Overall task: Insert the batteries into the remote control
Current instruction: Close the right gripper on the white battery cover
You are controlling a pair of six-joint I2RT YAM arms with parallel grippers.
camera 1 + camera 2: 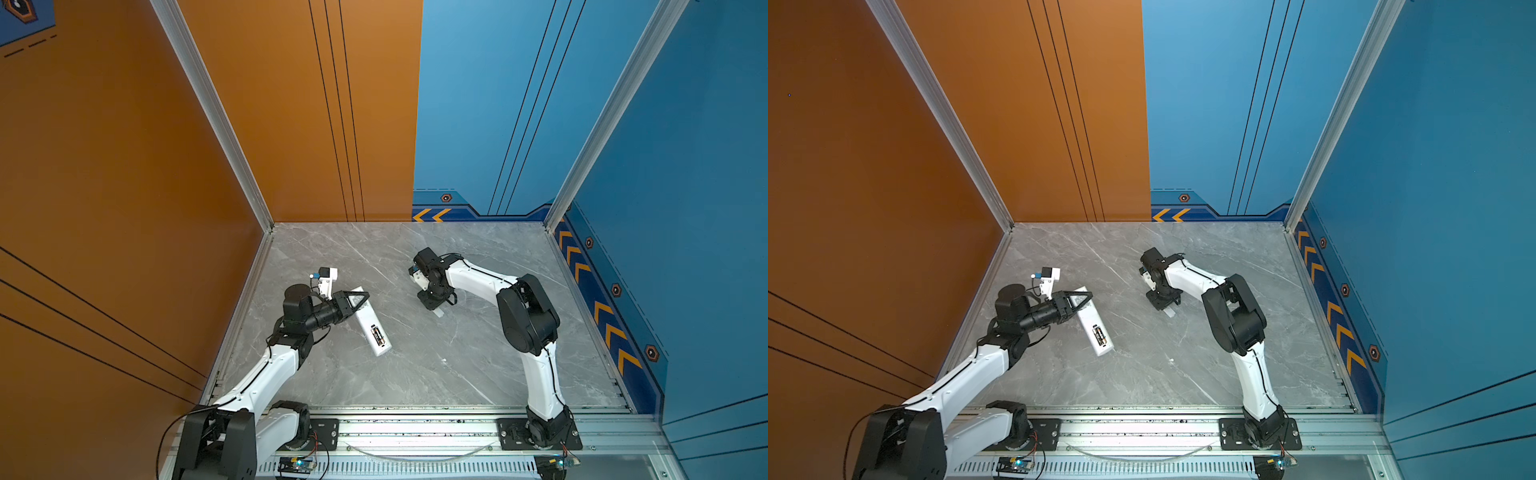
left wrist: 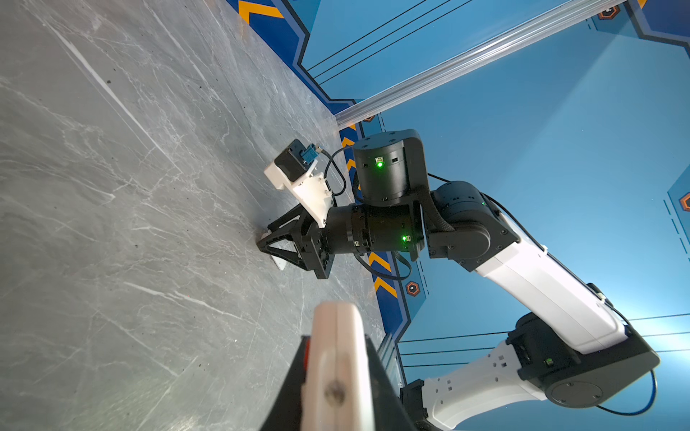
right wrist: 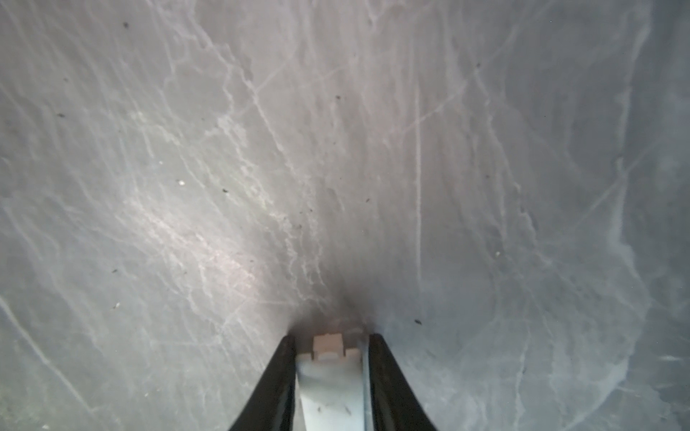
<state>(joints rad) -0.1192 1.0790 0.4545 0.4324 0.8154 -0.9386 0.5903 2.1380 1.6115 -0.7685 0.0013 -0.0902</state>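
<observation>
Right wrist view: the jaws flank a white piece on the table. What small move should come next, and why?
Probably shut the right gripper on the white cover piece, then lift it off the table. Both batteries already sit in the open bay of the remote control, held by the left gripper, so seemingly only closing remains.

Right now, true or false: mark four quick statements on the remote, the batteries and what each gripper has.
1. The left gripper is shut on the remote control. True.
2. The remote's battery bay is empty. False: the batteries sit in the open bay, as both top views show.
3. The right gripper holds a battery. False: a white cover piece sits between its jaws, with its end down at the table.
4. The two grippers are well apart, not touching. True.
</observation>
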